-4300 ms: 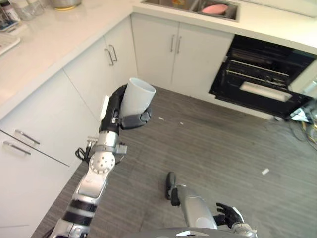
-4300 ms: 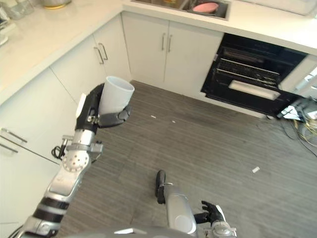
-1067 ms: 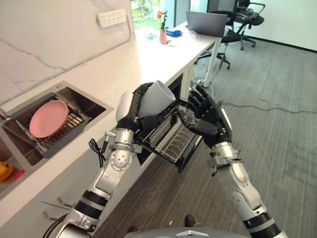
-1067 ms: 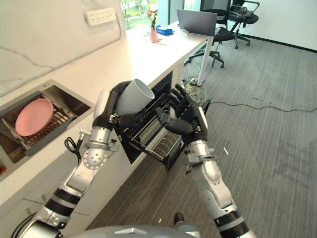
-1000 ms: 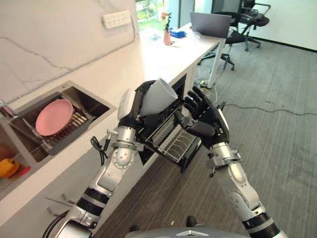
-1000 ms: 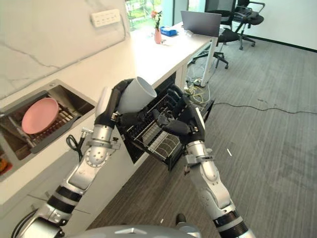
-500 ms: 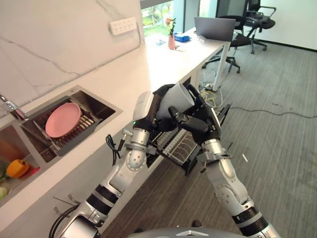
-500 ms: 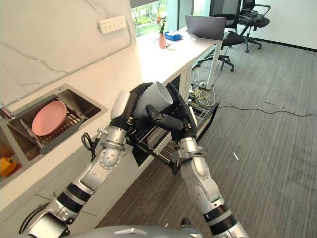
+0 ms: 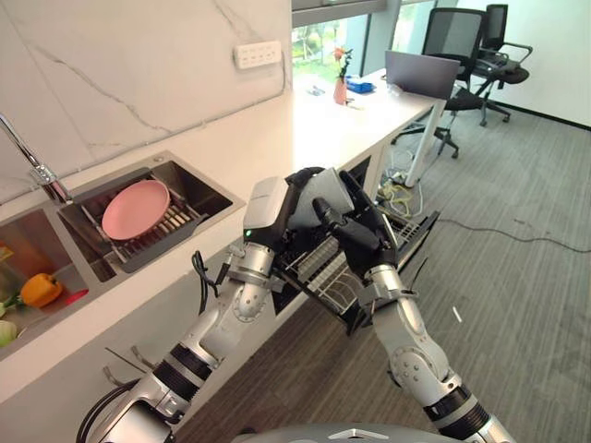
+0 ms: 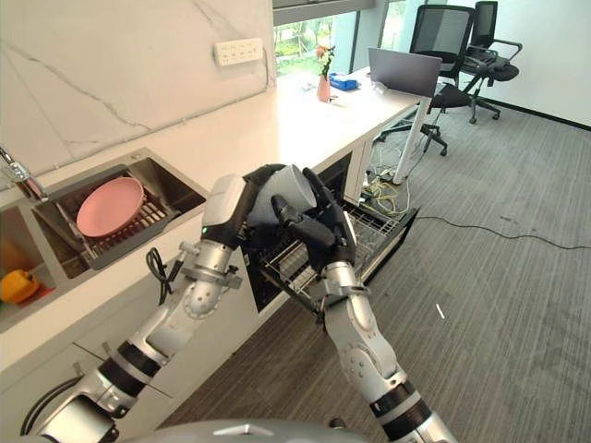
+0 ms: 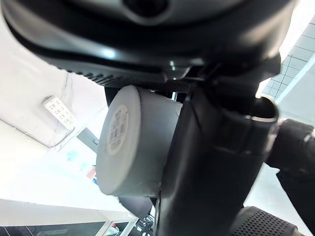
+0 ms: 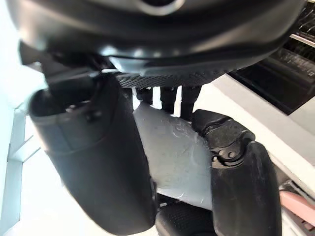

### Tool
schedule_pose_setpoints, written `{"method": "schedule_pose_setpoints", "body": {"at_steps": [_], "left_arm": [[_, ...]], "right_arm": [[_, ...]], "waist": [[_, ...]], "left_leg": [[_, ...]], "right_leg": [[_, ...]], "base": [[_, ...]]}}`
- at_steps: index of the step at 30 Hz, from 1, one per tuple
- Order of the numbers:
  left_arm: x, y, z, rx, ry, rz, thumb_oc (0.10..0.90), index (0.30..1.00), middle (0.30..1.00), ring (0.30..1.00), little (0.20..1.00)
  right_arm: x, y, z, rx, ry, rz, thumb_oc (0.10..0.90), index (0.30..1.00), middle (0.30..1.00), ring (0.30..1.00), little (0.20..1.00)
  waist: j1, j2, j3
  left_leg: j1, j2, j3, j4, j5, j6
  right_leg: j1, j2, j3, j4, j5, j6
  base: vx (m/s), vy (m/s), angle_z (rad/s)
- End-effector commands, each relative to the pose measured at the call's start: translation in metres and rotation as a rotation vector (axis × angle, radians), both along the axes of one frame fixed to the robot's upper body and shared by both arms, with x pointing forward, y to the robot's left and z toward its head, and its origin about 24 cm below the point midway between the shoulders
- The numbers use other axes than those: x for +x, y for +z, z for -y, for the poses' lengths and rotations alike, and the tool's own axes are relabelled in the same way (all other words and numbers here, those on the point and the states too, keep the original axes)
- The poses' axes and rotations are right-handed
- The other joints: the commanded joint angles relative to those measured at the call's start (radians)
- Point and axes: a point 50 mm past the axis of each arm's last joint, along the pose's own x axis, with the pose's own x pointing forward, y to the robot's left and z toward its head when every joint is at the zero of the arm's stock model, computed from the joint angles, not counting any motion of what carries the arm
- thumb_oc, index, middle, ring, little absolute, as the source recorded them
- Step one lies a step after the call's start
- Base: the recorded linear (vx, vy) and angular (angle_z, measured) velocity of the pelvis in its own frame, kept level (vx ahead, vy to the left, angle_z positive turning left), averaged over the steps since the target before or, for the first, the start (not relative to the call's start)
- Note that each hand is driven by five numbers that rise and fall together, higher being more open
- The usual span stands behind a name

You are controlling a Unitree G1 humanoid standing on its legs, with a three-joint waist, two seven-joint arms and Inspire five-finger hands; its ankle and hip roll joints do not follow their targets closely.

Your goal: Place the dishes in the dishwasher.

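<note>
The left hand grasps the white cup [image 10: 294, 188] from behind, the right hand [image 10: 319, 226] is closing over its front, above the dishwasher rack [image 10: 314, 268].

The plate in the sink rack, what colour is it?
Pink: the round plate, clearest in the left eye view.

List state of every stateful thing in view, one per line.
white cup: held in the left hand, above the rack
left hand: shut on white cup
right hand: open, closing around white cup
dishwasher rack: pulled out
pink plate: lying in sink rack
laptop: open
</note>
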Motion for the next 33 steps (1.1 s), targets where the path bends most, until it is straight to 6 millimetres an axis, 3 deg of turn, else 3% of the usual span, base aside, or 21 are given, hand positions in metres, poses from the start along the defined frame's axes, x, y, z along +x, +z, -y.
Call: {"method": "schedule_pose_setpoints", "body": {"at_steps": [1, 6, 7, 8, 9, 25, 28, 29, 30, 32, 33], "left_arm": [[-0.013, 0.038, 0.050, -0.012, -0.297, 0.210, 0.400, 0.300, 0.300, 0.300, 0.300], [-0.013, 0.034, 0.040, -0.013, -0.265, 0.197, 0.400, 0.300, 0.300, 0.300, 0.300], [-0.013, 0.033, 0.038, -0.014, -0.259, 0.194, 0.500, 0.451, 0.451, 0.451, 0.451], [-0.013, 0.033, 0.035, -0.015, -0.247, 0.191, 0.703, 0.754, 0.754, 0.754, 0.754], [-0.013, 0.031, 0.032, -0.017, -0.231, 0.185, 0.800, 0.900, 0.900, 0.900, 0.900], [-0.010, 0.012, -0.015, -0.041, -0.026, 0.113, 0.800, 0.900, 0.900, 0.900, 0.900], [-0.011, 0.005, -0.039, -0.051, 0.079, 0.091, 0.800, 0.900, 0.900, 0.900, 0.900], [-0.012, 0.002, -0.046, -0.053, 0.107, 0.079, 0.800, 0.900, 0.900, 0.900, 0.900], [-0.014, -0.004, -0.058, -0.079, 0.153, 0.050, 0.800, 0.900, 0.900, 0.900, 0.900], [-0.017, -0.009, -0.063, -0.095, 0.168, 0.019, 0.800, 0.900, 0.900, 0.900, 0.900], [-0.024, -0.015, -0.068, -0.137, 0.159, -0.035, 0.800, 0.900, 0.900, 0.900, 0.900]], "right_arm": [[0.023, 0.081, -0.018, 0.181, 0.039, 0.338, 0.400, 0.300, 0.300, 0.300, 0.300], [0.023, 0.082, -0.006, 0.189, -0.015, 0.364, 0.400, 0.300, 0.300, 0.300, 0.300], [0.024, 0.081, -0.004, 0.184, -0.028, 0.360, 0.400, 0.300, 0.300, 0.300, 0.300], [0.024, 0.080, -0.002, 0.180, -0.041, 0.358, 0.400, 0.300, 0.300, 0.300, 0.300], [0.024, 0.081, 0.002, 0.175, -0.060, 0.364, 0.400, 0.300, 0.300, 0.300, 0.300], [0.023, 0.091, 0.047, 0.086, -0.318, 0.439, 0.400, 0.300, 0.300, 0.300, 0.300], [0.023, 0.092, 0.068, -0.094, -0.420, 0.462, 0.400, 0.300, 0.300, 0.300, 0.300], [0.025, 0.091, 0.074, -0.193, -0.441, 0.462, 0.400, 0.300, 0.300, 0.300, 0.300], [0.030, 0.088, 0.089, -0.405, -0.509, 0.452, 0.400, 0.300, 0.300, 0.300, 0.300], [0.031, 0.089, 0.096, -0.487, -0.554, 0.450, 0.400, 0.300, 0.300, 0.300, 0.300], [0.032, 0.079, 0.108, -0.583, -0.586, 0.404, 0.400, 0.300, 0.300, 0.300, 0.300]], "waist": [[0.016, -0.009, 0.003], [0.019, -0.007, 0.002], [0.019, -0.007, 0.001], [0.019, -0.007, 0.001], [0.019, -0.007, 0.000], [0.027, 0.001, -0.004], [0.031, 0.000, -0.003], [0.034, -0.001, -0.002], [0.039, -0.005, 0.002], [0.042, -0.005, 0.007], [0.055, -0.007, 0.017]], "left_leg": [[0.042, -0.017, 0.029, 0.009, -0.068, 0.013], [0.043, -0.015, 0.029, 0.009, -0.067, 0.013], [0.044, -0.015, 0.029, 0.009, -0.068, 0.013], [0.045, -0.015, 0.029, 0.009, -0.068, 0.013], [0.046, -0.016, 0.030, 0.009, -0.069, 0.014], [0.046, -0.016, 0.028, 0.009, -0.066, 0.012], [0.036, -0.020, 0.018, 0.009, -0.063, 0.009], [0.033, -0.021, 0.016, 0.009, -0.062, 0.007], [0.027, -0.021, 0.009, 0.009, -0.060, 0.006], [0.021, -0.022, 0.001, 0.009, -0.058, 0.007], [0.012, -0.025, -0.011, 0.009, -0.055, 0.009]], "right_leg": [[0.050, -0.082, -0.009, 0.017, -0.097, 0.081], [0.052, -0.083, -0.013, 0.017, -0.097, 0.080], [0.053, -0.082, -0.014, 0.017, -0.098, 0.080], [0.053, -0.082, -0.014, 0.017, -0.098, 0.080], [0.054, -0.081, -0.014, 0.017, -0.099, 0.079], [0.062, -0.078, -0.032, 0.017, -0.103, 0.080], [0.063, -0.081, -0.046, 0.017, -0.102, 0.082], [0.063, -0.084, -0.050, 0.017, -0.101, 0.084], [0.063, -0.087, -0.058, 0.017, -0.098, 0.085], [0.063, -0.088, -0.065, 0.017, -0.097, 0.085], [0.063, -0.089, -0.076, 0.017, -0.095, 0.086]], "base": [[0.00, 0.002, 0.08], [0.00, 0.001, 0.01], [0.00, 0.000, 0.00], [0.00, 0.000, 0.00], [0.00, 0.000, 0.00], [0.00, 0.000, 0.00], [0.00, 0.010, 0.03], [-0.01, 0.009, 0.12], [-0.02, 0.009, 0.19], [-0.02, 0.011, 0.27], [-0.02, 0.014, 0.26]]}}
